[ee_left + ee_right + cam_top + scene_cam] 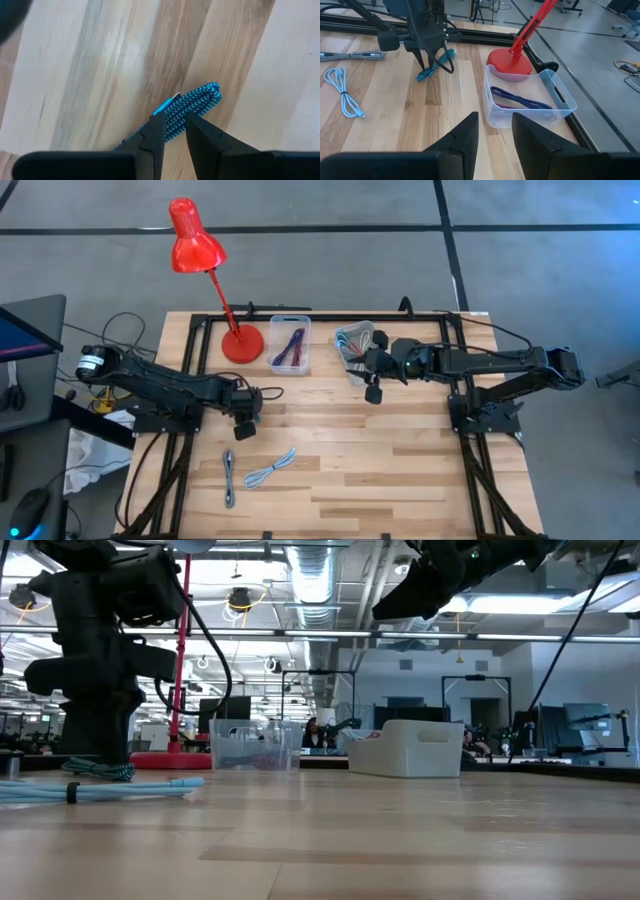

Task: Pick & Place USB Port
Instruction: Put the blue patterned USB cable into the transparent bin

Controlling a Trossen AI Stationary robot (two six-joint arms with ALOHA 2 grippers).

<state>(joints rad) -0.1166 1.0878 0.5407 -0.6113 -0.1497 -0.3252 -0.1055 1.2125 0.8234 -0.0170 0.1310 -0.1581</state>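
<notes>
A teal-and-black braided USB cable (pixel 195 101), folded into a bundle, lies on the wooden table under my left gripper (pixel 174 131). That gripper points down at the table's left middle (pixel 245 423) and is partly open above the bundle. The right wrist view shows the cable (pixel 439 65) below the left gripper (pixel 426 60). My right gripper (pixel 495 127) is open and holds nothing. It hovers high over the table (pixel 374 390), beside the white bin (pixel 353 345) and near the clear bin (pixel 560 95). My left gripper does not yet hold the folded bundle; its two fingers (pixel 152 135) are above it, at a stretch of strands (pixel 176 117) a little back from the looped end (pixel 212 95). It comes from above with the fingers across the cable. The loop and the tail (pixel 422 76) rest on the table.
The clear bin (pixel 290 345) holds purple and red cables, and the white bin (pixel 410 748) holds more. A red desk lamp stands with its base (pixel 242 343) left of the clear bin. A light blue cable (pixel 270 470) and a grey braided cable (pixel 229 478) lie nearer the front edge.
</notes>
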